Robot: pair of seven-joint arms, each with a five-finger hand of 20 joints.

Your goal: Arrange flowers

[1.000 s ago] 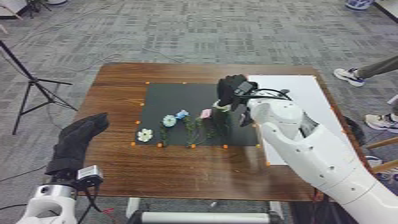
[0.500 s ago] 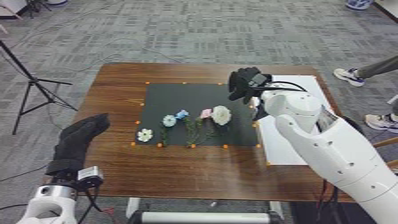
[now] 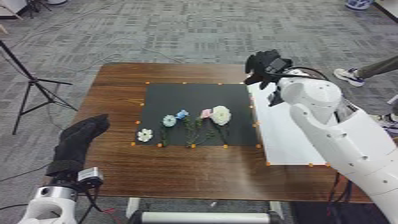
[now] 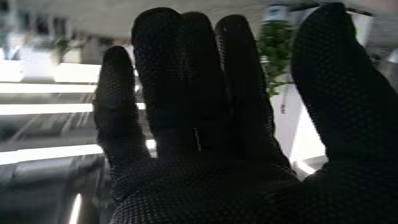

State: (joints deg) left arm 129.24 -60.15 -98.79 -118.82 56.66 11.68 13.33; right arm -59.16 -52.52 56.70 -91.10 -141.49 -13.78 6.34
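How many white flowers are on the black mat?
2: a small one at the mat's near left corner, and a large one just right of the pink flower.

Head view evenly lit — right wrist view backlit, white light strips [image 4: 49, 109] glaring.

Floor [image 3: 213, 37]: grey carpet, streaked lighter and darker, running to the far side. Brown wooden table [image 3: 147, 172] stood on it, grain visible. Black tripod [image 3: 33, 78] on the left, legs splayed; thin dark cable [image 3: 22, 174] near left. Blue-and-white pot [image 3: 359, 4] at far right. Right wrist view: bright strip lights [image 4: 49, 109], leafy green plant [image 4: 274, 52], background blurred.
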